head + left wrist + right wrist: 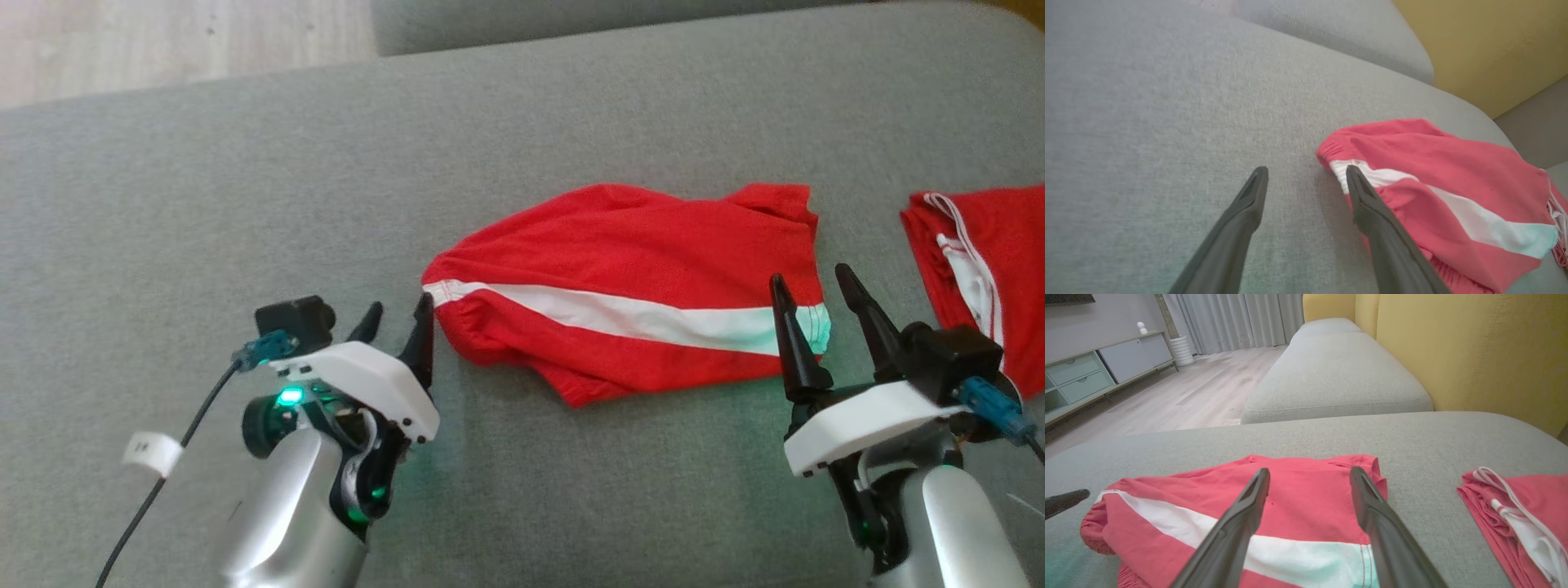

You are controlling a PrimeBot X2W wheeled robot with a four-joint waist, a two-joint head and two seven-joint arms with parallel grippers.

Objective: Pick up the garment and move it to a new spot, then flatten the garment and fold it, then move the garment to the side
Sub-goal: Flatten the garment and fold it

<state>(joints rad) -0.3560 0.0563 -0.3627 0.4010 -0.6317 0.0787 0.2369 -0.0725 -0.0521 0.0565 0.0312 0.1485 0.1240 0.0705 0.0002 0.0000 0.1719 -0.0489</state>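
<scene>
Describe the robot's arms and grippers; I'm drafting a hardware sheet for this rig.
The left gripper and right gripper each have two dark, tapered fingers on a white wrist shell over a silver forearm. Each carries a black camera box with a teal connector. The left's dark cable bears a white tag; green lights glow.

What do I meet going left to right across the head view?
Left gripper, open, by the garment's left end → red garment with a white stripe → right gripper, open, at its right end → second red garment, at the picture's right edge.
</scene>
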